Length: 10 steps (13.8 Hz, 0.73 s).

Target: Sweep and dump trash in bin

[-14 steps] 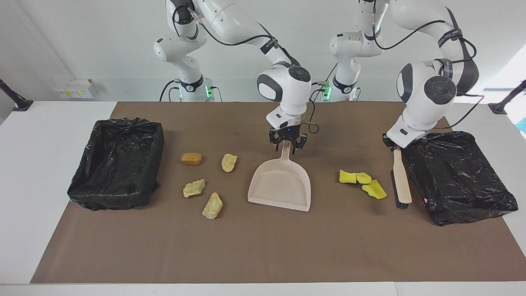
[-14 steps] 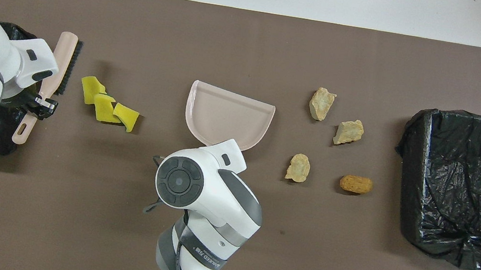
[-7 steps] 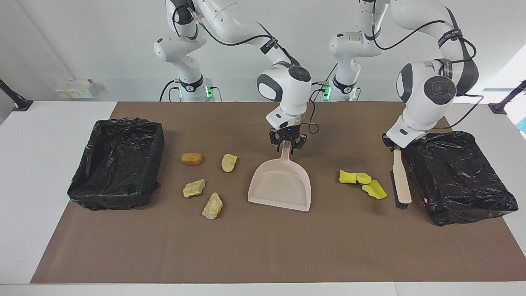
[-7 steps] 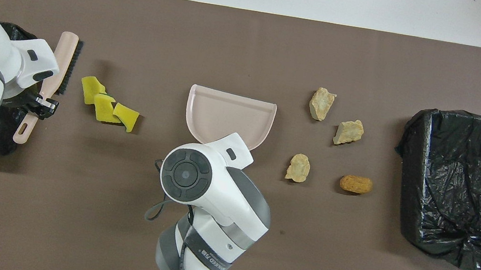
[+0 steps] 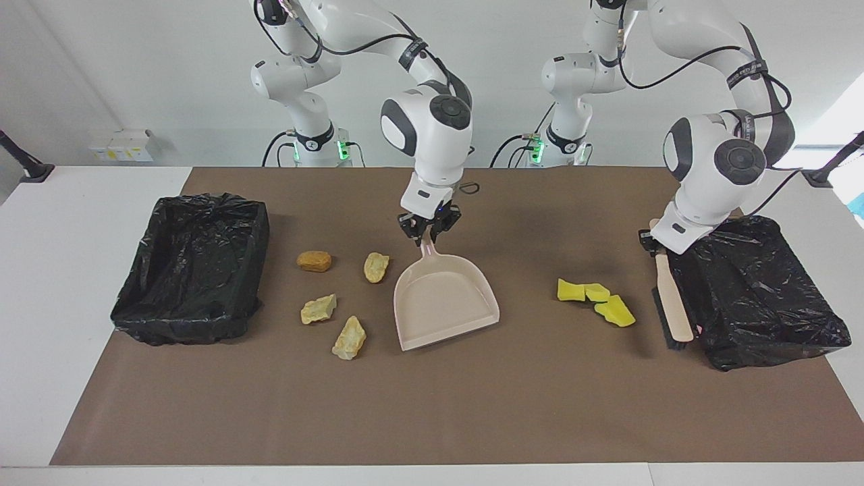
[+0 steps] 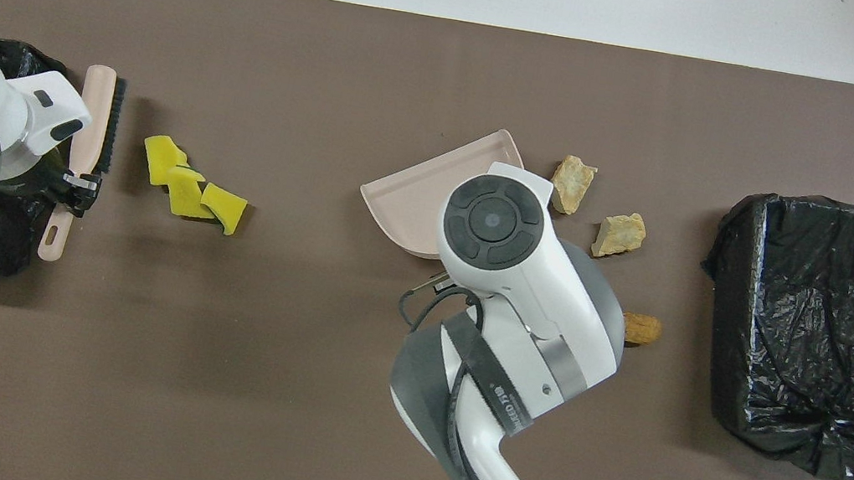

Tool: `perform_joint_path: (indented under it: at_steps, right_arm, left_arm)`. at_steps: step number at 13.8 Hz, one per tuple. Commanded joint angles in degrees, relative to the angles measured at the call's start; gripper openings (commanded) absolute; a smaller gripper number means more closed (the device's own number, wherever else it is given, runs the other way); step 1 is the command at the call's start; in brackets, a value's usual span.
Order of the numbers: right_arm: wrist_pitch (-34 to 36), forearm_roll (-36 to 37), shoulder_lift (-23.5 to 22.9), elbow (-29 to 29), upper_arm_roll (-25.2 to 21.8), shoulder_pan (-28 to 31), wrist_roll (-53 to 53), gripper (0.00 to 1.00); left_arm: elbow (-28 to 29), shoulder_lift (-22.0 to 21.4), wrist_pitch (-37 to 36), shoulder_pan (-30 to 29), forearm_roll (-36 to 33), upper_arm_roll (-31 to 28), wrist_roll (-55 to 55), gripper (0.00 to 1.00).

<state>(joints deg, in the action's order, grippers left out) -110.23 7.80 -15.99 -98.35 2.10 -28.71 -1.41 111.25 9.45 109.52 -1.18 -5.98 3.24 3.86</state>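
The right gripper (image 5: 428, 233) pinches the dustpan (image 5: 442, 300) handle beside the four tan lumps (image 5: 335, 291) toward the right arm's end of the desk (image 5: 432, 412), while the left gripper (image 5: 656, 241) pinches the brush (image 5: 675, 304) beside the yellow chunks (image 5: 595, 300) and a black-lined bin (image 5: 756, 290).

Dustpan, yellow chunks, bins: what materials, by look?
Dustpan: likely rigid plastic, smooth pale pink, moulded rim and handle. Yellow chunks: probably sponge foam, matte, irregular cut edges. Bins: material hidden by glossy, wrinkled black plastic-film liners.
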Motion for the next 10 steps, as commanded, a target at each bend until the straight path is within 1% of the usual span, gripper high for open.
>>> perform_joint_path:
  at_steps: [1, 3, 4, 6, 8, 10]
  right_arm:
    - [1.16, -0.94, 0.87, -0.70, 0.62, 2.07, 11.05, 0.00]
    - [1.07, -0.86, 0.96, -1.49, 0.62, 3.91, 20.25, 0.00]
    - [0.73, -0.86, 1.05, -1.84, 0.62, 4.53, 28.40, 0.00]
    - [0.37, -0.94, 1.05, -1.93, 0.62, 4.89, 37.50, 0.00]
    - [-0.07, -1.03, 1.05, -2.37, 0.71, 5.15, 45.05, 0.00]
    - [-3.04, -2.25, 1.31, -4.12, 0.71, 5.42, 52.62, 0.00]
  left_arm:
    - [6.60, -2.85, 3.24, 0.31, 3.60, 0.28, 4.22, 0.00]
    - [10.46, -5.14, 3.51, 0.48, 4.66, 0.28, 4.84, 0.00]
    - [11.96, -5.76, 3.77, 0.66, 5.27, 0.63, 4.93, 0.00]
    - [15.38, -8.04, 3.95, 3.54, 7.90, 0.55, 5.63, 0.00]
    - [15.84, -8.40, 4.21, 6.79, 8.61, 0.63, 7.91, 0.00]
    - [16.02, -8.66, 4.30, 9.70, 10.36, 0.63, 9.14, 0.00]
